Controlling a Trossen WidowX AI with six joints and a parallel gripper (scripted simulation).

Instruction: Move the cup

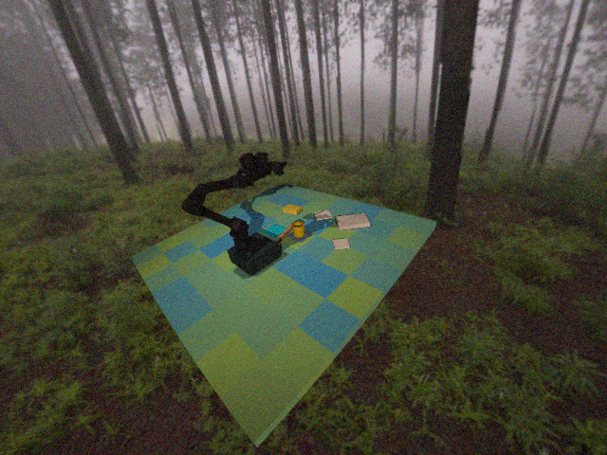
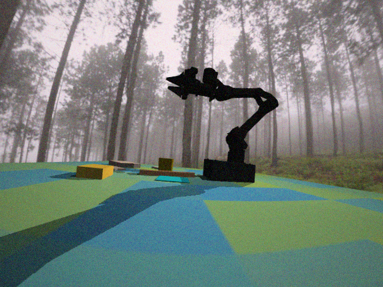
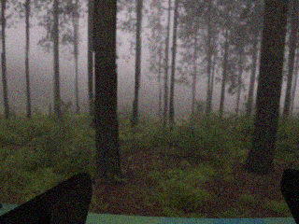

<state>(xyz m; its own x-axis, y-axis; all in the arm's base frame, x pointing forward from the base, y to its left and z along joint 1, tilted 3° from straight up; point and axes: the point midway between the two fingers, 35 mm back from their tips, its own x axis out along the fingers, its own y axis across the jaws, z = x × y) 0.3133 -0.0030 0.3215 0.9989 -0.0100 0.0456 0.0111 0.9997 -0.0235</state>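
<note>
My gripper (image 2: 173, 85) is up high, well above the tabletop (image 2: 278, 222), fingers spread wide with nothing between them. In the wrist view the two finger tips sit at the frame's lower corners, with tree trunks and grass ahead and only the tabletop's far edge showing.

Landmark is my arm base (image 1: 254, 252). Just beside the base is the teal pad (image 1: 273, 229). Next past that pad is the yellow cup (image 1: 298, 227), upright, standing on a dark pad (image 1: 306, 233) that is barely visible under it; I can't see the marbles inside. A thin wooden strip (image 2: 167, 173) lies between the teal pad and the cup. Farther from the base are a small pink tile (image 1: 340, 243), a larger pale flat slab (image 1: 353, 221) and another small pale piece (image 1: 322, 214). The yellow block (image 1: 292, 209) is beyond the cup.
</note>
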